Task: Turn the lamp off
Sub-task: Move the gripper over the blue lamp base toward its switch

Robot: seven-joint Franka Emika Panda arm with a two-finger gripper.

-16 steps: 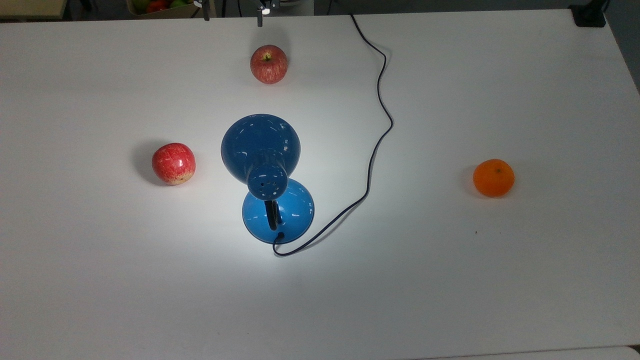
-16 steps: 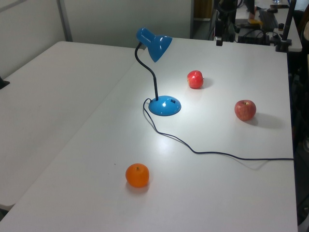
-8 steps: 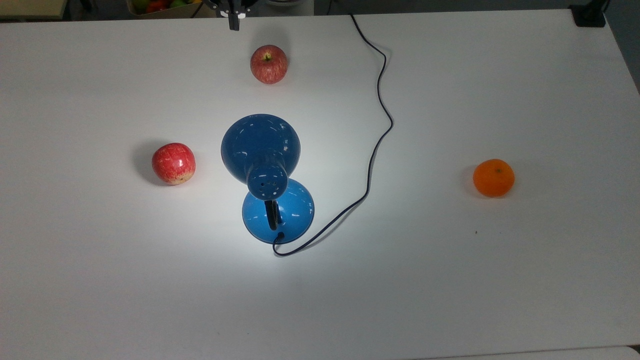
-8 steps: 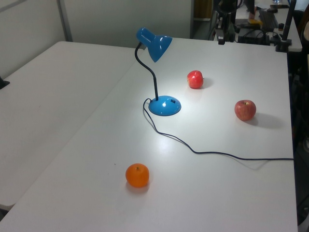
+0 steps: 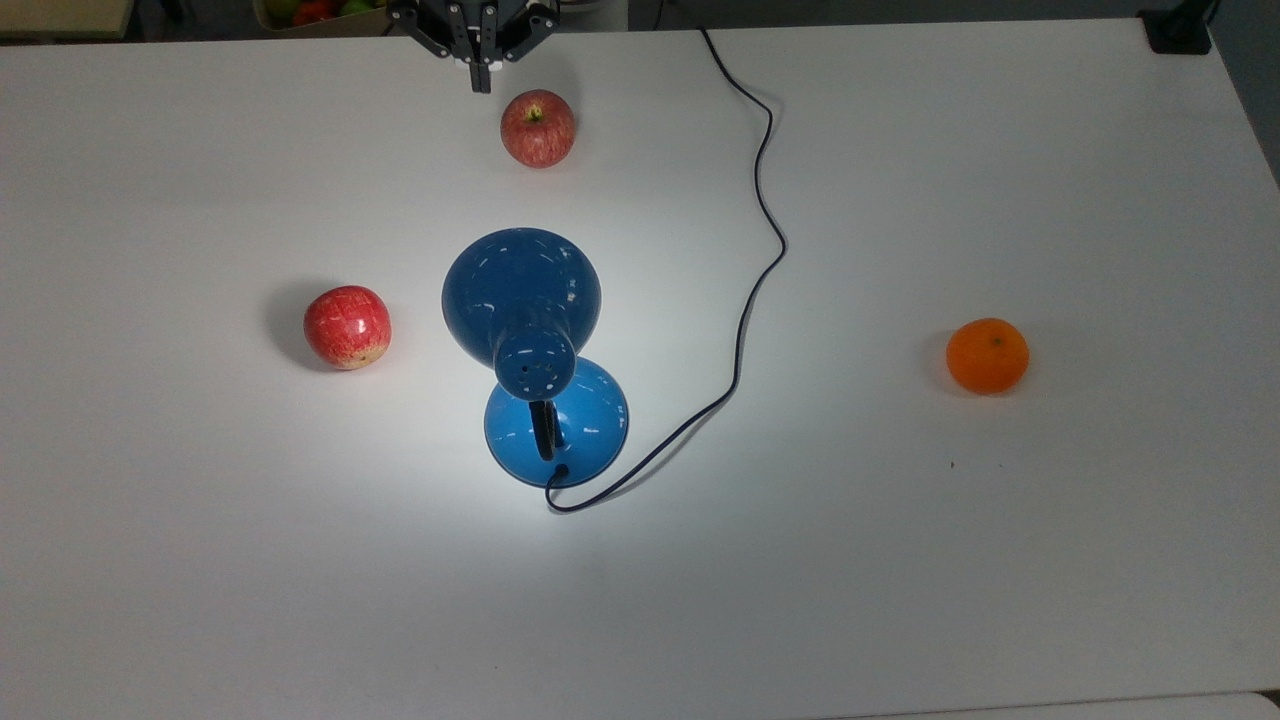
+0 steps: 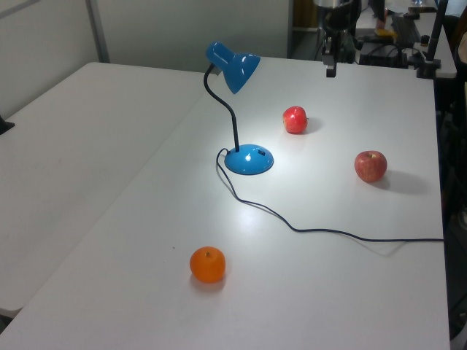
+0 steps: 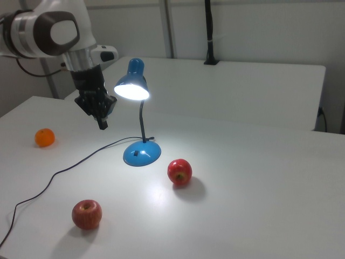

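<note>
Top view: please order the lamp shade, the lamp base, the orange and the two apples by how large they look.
1. Lamp shade, though it is nearer the camera.
2. Lamp base.
3. Left apple, orange, and upper apple look alike; no ranking.

A glossy blue desk lamp (image 7: 138, 116) stands lit near the middle of a white tabletop (image 5: 1000, 560), its bell-shaped shade (image 5: 521, 290) glowing and casting a bright pool of light over its round blue base (image 5: 580, 420). A curved black neck (image 6: 223, 109) rises from the base and tips the shade downward, small vent holes dotting the shade's narrow cap. A thin dark cord (image 5: 755, 270) trails from the base in loose bends to the tabletop's edge.
</note>
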